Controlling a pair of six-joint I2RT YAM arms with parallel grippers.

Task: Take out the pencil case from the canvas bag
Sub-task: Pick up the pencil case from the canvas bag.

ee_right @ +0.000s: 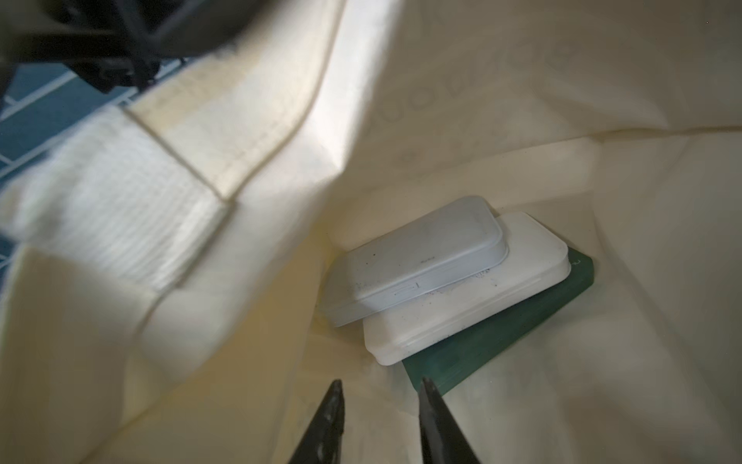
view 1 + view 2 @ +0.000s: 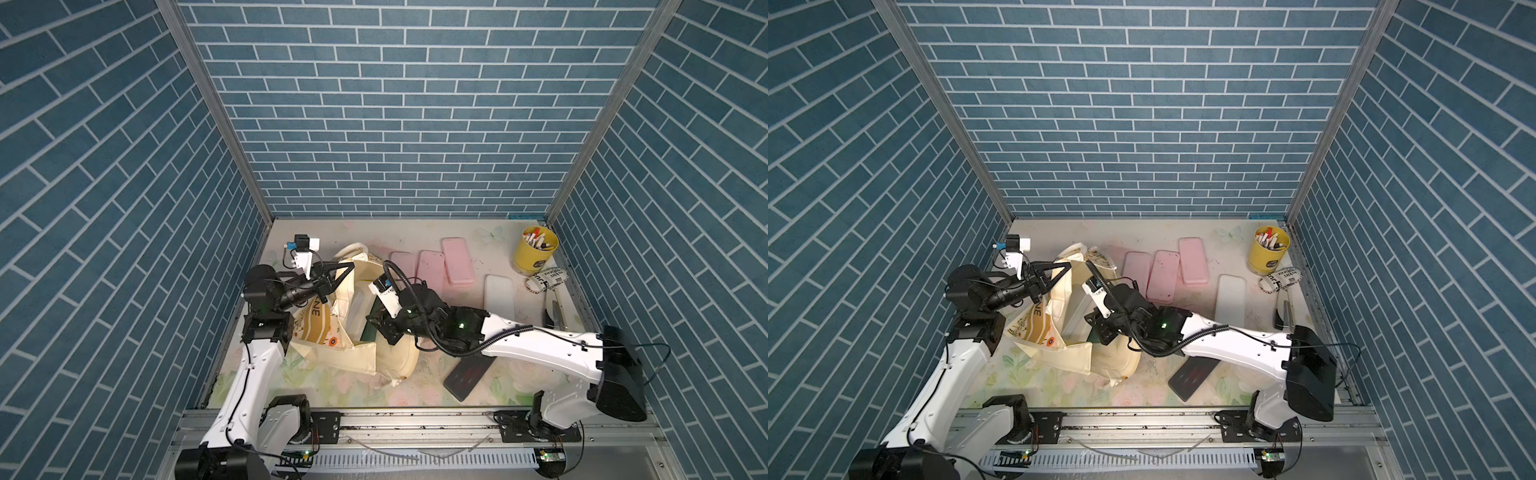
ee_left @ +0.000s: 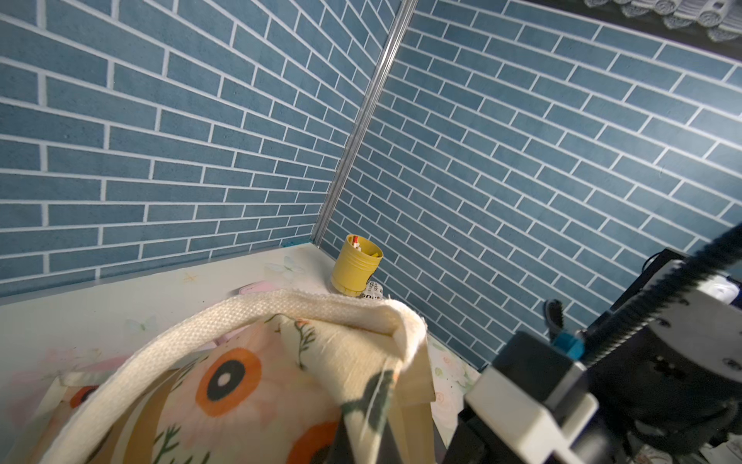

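Note:
The cream canvas bag [image 2: 353, 353] with its floral print lies at the left middle of the table in both top views, its mouth held up. My left gripper [image 2: 345, 266] is shut on the bag's rim by the handle [image 3: 249, 321]. My right gripper [image 1: 381, 383] is inside the bag's mouth, its jaws apart with nothing between them. Deep in the bag lies a stack of three pencil cases: a pale blue-grey one [image 1: 413, 261] on a white one [image 1: 482, 297] on a dark green one [image 1: 502, 333]. The right fingertips [image 1: 425, 383] hover well above the cases.
Three pink cases [image 2: 457, 259], a white case [image 2: 498, 295] and a dark flat case [image 2: 467, 374] lie on the table right of the bag. A yellow pen pot [image 2: 534, 251] and a printed roll [image 2: 547, 280] stand by the right wall.

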